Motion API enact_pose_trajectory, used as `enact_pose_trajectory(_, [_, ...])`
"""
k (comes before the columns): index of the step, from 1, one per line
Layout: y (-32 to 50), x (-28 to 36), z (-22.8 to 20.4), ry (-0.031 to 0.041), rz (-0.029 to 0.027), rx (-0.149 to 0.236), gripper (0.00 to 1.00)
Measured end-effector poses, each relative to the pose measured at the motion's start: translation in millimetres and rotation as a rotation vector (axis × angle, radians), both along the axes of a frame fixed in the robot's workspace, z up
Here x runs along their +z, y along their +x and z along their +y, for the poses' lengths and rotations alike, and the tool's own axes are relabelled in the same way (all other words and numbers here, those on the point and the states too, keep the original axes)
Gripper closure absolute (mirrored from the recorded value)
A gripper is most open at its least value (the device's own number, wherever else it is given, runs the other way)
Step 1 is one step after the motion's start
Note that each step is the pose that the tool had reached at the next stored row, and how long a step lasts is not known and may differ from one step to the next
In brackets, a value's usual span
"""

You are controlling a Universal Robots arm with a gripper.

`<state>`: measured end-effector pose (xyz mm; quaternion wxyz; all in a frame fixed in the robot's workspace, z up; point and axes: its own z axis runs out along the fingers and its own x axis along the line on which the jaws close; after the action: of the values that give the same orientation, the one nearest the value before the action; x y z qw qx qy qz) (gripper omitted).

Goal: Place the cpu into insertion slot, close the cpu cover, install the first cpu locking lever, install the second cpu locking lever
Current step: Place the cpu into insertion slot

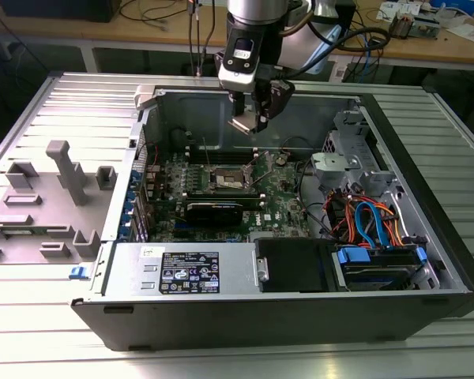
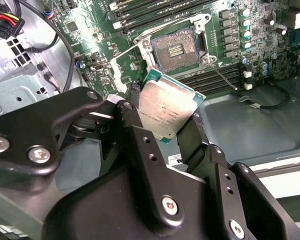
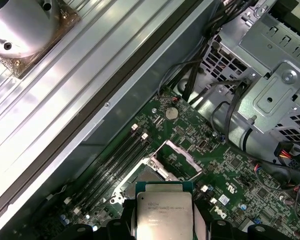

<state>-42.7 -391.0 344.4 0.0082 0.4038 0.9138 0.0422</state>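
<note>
Ribbed metal table (image 1: 31, 339) bears computer case (image 1: 245, 316), grey fixture (image 1: 63, 170).

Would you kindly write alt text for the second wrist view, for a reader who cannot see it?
The black end effector grips the flat square silver-topped cpu over a green circuit board. Beyond it sits the empty square insertion slot, dark-centred with a silvery rim.

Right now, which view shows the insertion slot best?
The second wrist view: the insertion slot lies open and unobstructed. In the first wrist view the held cpu hides part of it; in the exterior view it appears distant below the gripper.
</note>
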Motion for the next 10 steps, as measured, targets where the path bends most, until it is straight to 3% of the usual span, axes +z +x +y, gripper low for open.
enact_pose_trajectory(10, [-0.4, -0.1, 0.0, -0.0001, 0.0, 0.0, 0.46])
